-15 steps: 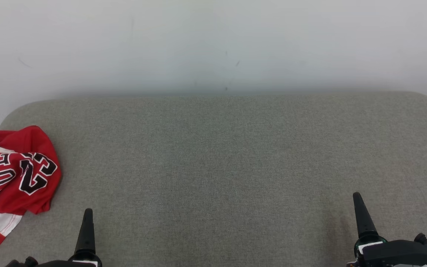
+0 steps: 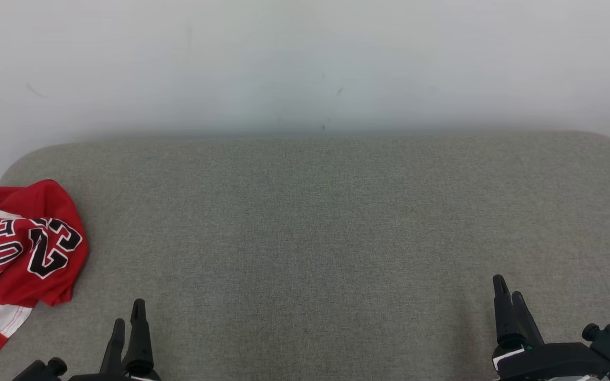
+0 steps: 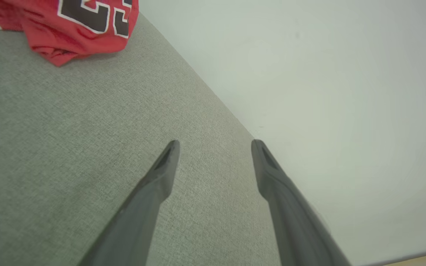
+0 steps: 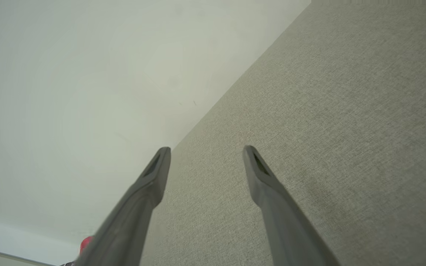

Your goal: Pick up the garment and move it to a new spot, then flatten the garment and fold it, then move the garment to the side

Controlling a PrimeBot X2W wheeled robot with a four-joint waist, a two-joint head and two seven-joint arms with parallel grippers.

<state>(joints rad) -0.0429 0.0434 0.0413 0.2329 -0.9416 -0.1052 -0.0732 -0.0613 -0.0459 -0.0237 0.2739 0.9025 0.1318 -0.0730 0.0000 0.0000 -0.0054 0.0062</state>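
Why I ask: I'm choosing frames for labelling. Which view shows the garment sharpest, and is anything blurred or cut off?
Head view: the garment is sharp and evenly lit, print readable, cut by the left edge. Left wrist view: cropped at the top corner; the left gripper's fingers look soft. Right wrist view: a blurred red sliver at the bottom edge.

Bare indoor room, grey fabric-covered surface [image 2: 305,222], plain white wall [image 2: 305,63]
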